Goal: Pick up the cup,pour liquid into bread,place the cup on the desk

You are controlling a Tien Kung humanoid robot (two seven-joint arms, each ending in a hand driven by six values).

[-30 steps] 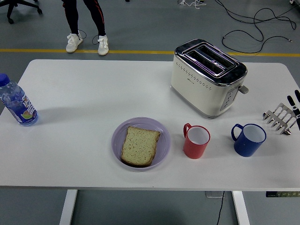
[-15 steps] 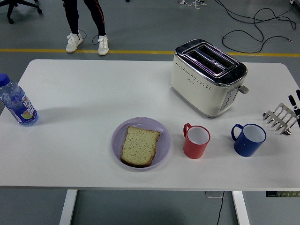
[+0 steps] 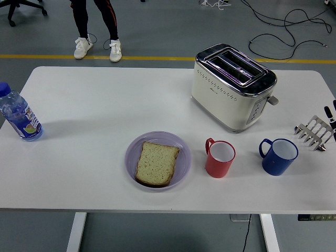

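Observation:
A red cup (image 3: 219,158) stands upright on the white table (image 3: 105,105), handle to the left, just right of a purple plate (image 3: 130,150). A slice of bread (image 3: 156,163) lies flat on the plate. A blue cup (image 3: 279,156) stands upright further right. Only the black fingertips (image 3: 328,113) of my right hand (image 3: 332,119) show at the right edge, beside the toast rack, spread and holding nothing, well right of both cups. My left hand is out of view.
A cream toaster (image 3: 233,86) stands behind the cups. A metal toast rack (image 3: 313,132) sits at the right edge. A water bottle (image 3: 20,115) stands at the far left. A person's legs (image 3: 97,26) show beyond the table's far side.
My right hand has drawn back slightly toward the right edge, so less of it shows. Nothing on the table has moved.

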